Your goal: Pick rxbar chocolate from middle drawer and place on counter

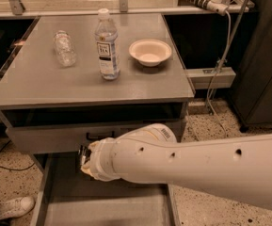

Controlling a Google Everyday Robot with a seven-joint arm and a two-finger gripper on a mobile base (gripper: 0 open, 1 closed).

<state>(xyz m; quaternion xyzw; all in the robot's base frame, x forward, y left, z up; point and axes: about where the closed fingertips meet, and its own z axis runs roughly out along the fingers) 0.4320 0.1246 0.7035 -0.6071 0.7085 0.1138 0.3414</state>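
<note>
**A:** What is taking up the most room here?

**B:** The counter [41, 86] is filling the upper half. An upright water bottle [107, 46] is standing near its middle. A second bottle [64, 48] is lying toward the left edge, and a white bowl [150, 52] is sitting toward the right edge. Below, the white arm [196, 168] is stretching from the right across the open middle drawer [60, 206].

**A:** And the gripper?

**B:** The gripper [84, 157] is hanging over the back edge of that drawer, just under the drawer front [41, 138]. I cannot tell if it is released or clenched.

**A:** Where is the rxbar chocolate?

**B:** I am not seeing it. The bare drawer floor toward the front is showing nothing. I cannot tell if the gripper is holding it.

**A:** How is it going to handle?

**B:** I am expecting a light, thin bar in a slippery wrapper, bending a little. I am thinking the best hold is across its narrow width, near the middle. If the gripper is already holding the bar, it should be lifting it out.
</note>
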